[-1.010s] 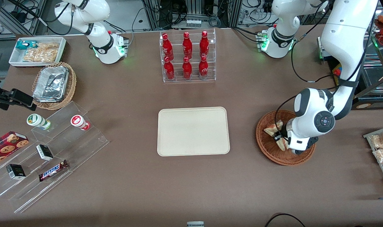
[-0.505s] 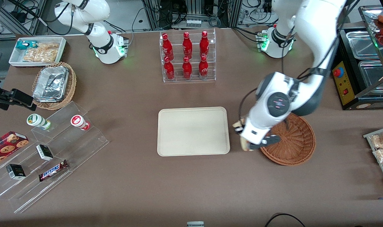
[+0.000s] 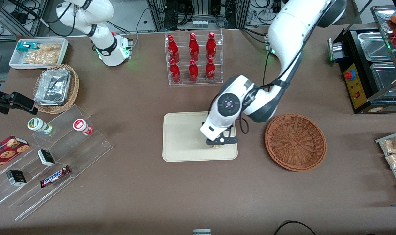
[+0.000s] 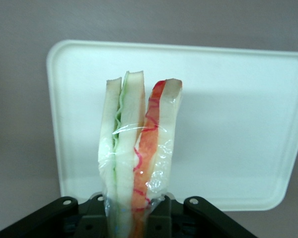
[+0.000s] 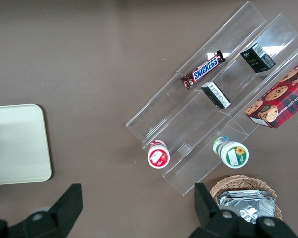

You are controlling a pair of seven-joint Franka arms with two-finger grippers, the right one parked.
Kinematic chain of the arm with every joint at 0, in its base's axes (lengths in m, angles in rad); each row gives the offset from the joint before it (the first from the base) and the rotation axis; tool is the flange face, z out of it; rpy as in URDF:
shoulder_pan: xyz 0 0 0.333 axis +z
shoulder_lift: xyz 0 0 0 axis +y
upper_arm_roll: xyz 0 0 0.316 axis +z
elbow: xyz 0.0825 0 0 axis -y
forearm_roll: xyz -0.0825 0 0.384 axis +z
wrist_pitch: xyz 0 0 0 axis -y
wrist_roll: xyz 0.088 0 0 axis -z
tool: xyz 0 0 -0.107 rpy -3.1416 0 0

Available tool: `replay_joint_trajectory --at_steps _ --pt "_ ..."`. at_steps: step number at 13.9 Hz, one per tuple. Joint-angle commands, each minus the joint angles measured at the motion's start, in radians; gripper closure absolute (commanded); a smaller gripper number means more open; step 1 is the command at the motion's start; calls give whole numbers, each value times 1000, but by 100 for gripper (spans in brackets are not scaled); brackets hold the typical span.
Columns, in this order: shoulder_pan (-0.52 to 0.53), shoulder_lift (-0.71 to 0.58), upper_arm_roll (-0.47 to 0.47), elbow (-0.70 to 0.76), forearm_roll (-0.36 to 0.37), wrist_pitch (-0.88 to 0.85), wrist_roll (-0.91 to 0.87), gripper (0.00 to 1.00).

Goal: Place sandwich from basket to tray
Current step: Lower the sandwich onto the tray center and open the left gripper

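Tool above the tray, at the tray's end nearer the basket, clenched on the sandwich. The wrapped wedge stands out from between the tool's fingers, its green and red filling layers edge-on, with the tray surface showing past it. The basket rests on the bench just beside the tray, toward the working arm's end. A clear rack of 6 red bottles stands farther from the front camera than the tray.
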Motion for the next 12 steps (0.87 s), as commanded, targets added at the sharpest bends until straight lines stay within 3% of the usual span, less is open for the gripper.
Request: replay_joint_trajectory --at_steps 1,5,7,8,9,11,12 --pt "-55 90 16 152 0 -70 -38 85" --pt "-86 117 19 169 2 -68 -65 84" --pt "-91 122 21 172 3 -67 -73 75" --pt "-92 122 21 173 3 -67 -84 59" --pt "-100 124 24 175 34 -67 -105 1" --pt "-120 128 25 170 202 -64 -159 0" --pt "-123 140 24 170 230 -54 -197 0"
